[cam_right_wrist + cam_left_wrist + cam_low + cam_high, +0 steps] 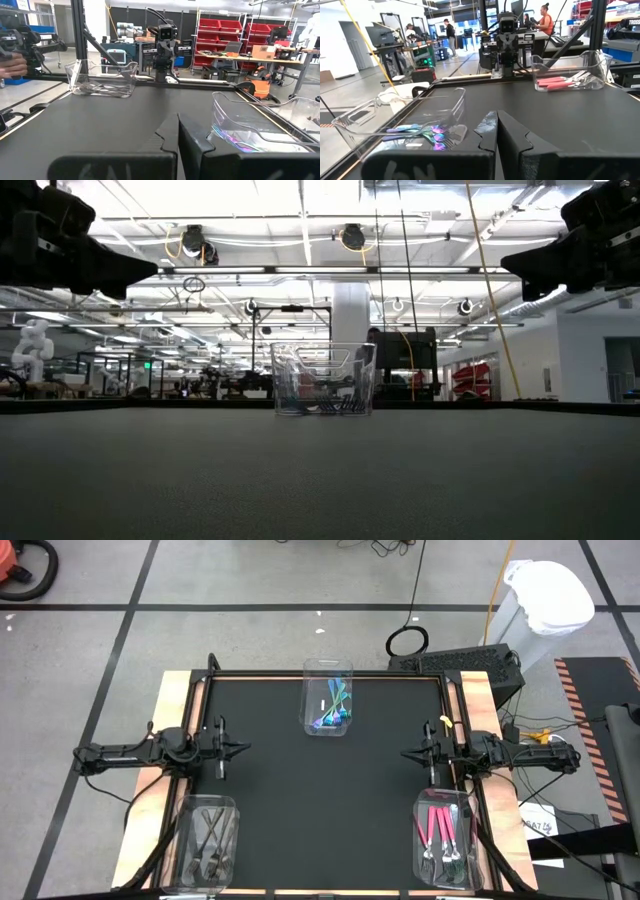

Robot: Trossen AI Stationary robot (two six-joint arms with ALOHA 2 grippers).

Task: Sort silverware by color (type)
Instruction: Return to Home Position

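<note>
The left gripper and right gripper were pinched shut, holding nothing. The thin dark grey forks lay in a clear plastic bin, nearest the left one.

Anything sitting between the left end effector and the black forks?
Nothing visible: left end effector is shut over bare mat; black forks lie in the clear bin at the high view's bottom-left corner.

The table mat is plain black, framed by pale wood edges. Iridescent teal-and-purple utensils show in the far clear bin. The pink-handled utensils in the right clear bin have silver heads, and the dark grey forks lie in the left clear bin.
</note>
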